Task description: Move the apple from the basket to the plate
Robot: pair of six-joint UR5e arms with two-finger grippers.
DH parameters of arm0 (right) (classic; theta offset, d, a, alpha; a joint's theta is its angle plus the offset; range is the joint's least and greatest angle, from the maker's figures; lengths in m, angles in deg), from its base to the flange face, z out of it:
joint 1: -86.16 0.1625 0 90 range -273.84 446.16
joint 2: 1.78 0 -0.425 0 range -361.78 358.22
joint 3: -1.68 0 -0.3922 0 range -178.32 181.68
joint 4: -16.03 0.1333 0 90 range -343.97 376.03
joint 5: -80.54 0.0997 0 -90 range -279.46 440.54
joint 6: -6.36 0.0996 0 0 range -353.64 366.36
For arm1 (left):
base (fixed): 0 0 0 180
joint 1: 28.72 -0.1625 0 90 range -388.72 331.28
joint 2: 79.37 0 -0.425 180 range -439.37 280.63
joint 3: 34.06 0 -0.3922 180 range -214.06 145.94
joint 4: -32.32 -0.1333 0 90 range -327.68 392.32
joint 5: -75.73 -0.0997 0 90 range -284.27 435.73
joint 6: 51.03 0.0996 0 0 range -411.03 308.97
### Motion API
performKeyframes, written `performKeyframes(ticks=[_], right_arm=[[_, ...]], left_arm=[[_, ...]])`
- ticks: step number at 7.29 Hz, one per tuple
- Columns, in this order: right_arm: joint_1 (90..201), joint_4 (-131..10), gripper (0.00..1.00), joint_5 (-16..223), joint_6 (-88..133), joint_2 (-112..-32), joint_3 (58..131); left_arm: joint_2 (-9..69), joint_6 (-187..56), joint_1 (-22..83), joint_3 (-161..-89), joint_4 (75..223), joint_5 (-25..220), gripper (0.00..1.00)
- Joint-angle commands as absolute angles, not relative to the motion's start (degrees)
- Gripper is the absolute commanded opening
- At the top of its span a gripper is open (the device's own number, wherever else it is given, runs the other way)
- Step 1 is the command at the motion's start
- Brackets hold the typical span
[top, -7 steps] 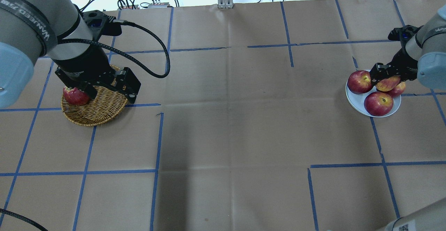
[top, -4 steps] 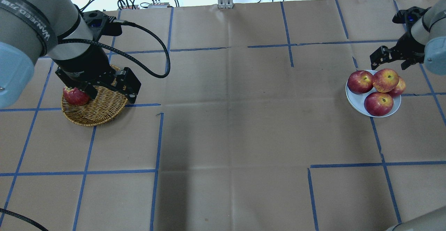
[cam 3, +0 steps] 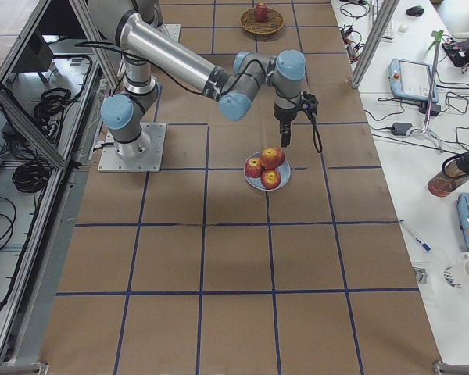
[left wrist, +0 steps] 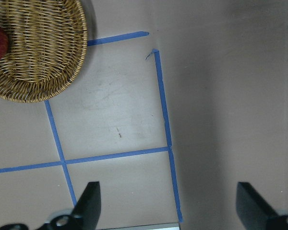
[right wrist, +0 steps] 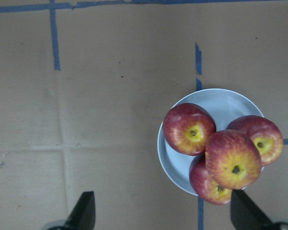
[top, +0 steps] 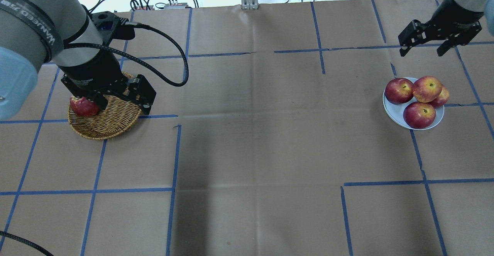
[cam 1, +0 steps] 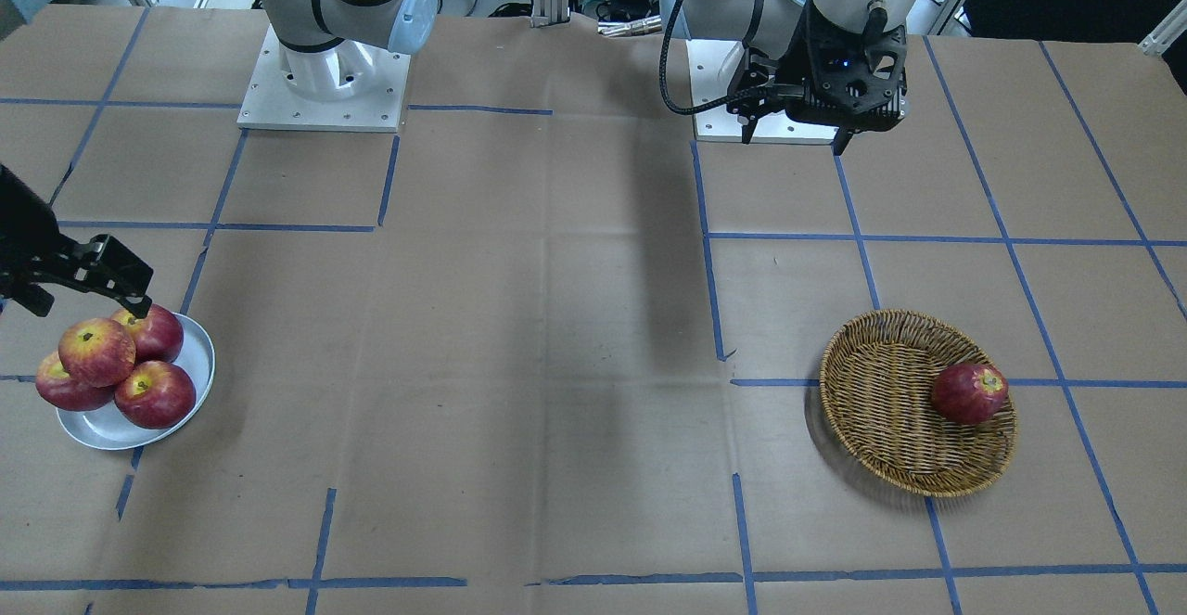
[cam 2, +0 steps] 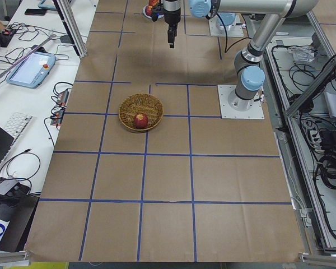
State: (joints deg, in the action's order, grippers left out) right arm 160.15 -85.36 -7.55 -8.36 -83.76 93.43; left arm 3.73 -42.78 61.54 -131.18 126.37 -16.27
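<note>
Already the job looks all but finished: the apple (top: 427,89), the lighter one with the yellow blush round its stem, sits on the plate (top: 393,109) at the right end of the counter (top: 254,140), perched on top of three darker apples (top: 419,115). It seems to rest on those three and not on the plate itself, though no view shows its underside well enough to be sure. The right tool (top: 422,51) hangs above the pile, clear of it, with its jaws spread wide and nothing between them; its wrist view looks straight down on the fruit, with both fingers (right wrist: 84,213) well apart at the bottom of the picture. At the other end of the counter the basket (top: 112,124) holds one dark red apple (cam 1: 969,392) against its rim. The left tool (cam 1: 796,133) is raised well above the counter near the basket, also wide open and empty. For the blushed apple, what remains is small, by my reading: the right arm needs only to pull away without nudging the stack, since a fruit balanced on others could roll off the plate. Whether the last basket apple is meant to follow, the pictures cannot say.
</note>
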Motion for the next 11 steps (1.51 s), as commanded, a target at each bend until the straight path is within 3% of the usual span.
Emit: performKeyframes(ticks=[1,3,11], right_arm=[[169.17,-77.34,1.0,-7.7,0.34,-89.03,93.44],[174.99,-76.34,1.0,-7.79,4.77,-91.16,93.7],[175.01,-77.04,1.0,-7.96,4.52,-93.63,96.25]], left_arm=[[3.6,-42.85,61.54,-131.18,126.45,-16.38,0.99],[3.51,-42.77,61.54,-131.18,126.37,-16.56,0.99],[3.69,-42.77,61.54,-131.18,126.54,-16.56,0.99]])
